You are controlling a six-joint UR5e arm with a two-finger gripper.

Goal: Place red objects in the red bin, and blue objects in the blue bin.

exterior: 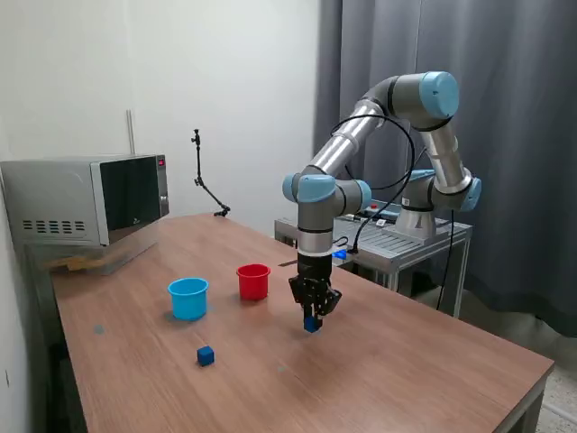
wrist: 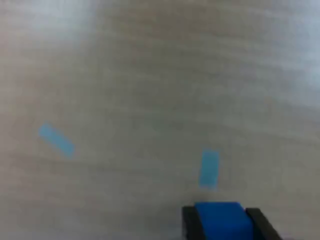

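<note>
On the wooden table (exterior: 406, 361), mid-frame, the gripper (exterior: 313, 323) pinches a blue cube (exterior: 312, 324) between its fingers. Next, probably: carry it left to the blue bin (exterior: 188, 298), beside the red bin (exterior: 253, 281).

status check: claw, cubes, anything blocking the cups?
Claw shut on a blue cube, just above the table. Second blue cube loose on the table, near the blue cup. Red cup beside it. Path to cups unobstructed.
</note>
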